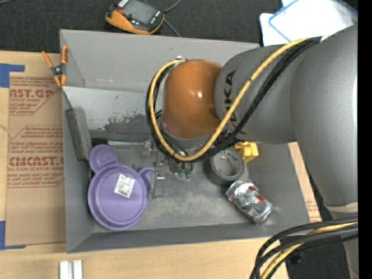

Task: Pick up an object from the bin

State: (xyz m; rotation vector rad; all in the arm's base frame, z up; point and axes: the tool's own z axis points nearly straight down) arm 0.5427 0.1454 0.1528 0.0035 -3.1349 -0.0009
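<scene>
Here the gripper point(170, 168) hangs low under the arm's orange cover point(189, 97), just right of the purple round lid point(116, 195). Whether it is apart or together cannot be told. Farther right of the lid lie a grey tape roll point(225, 166) and a crushed can point(249, 201). A grey block point(78, 133) sits just up-left of the lid.

The one camera looks down on the grey bin point(116, 57) from above and somewhat to one side, set close, with my arm point(302, 92) reaching in from its right.
</scene>
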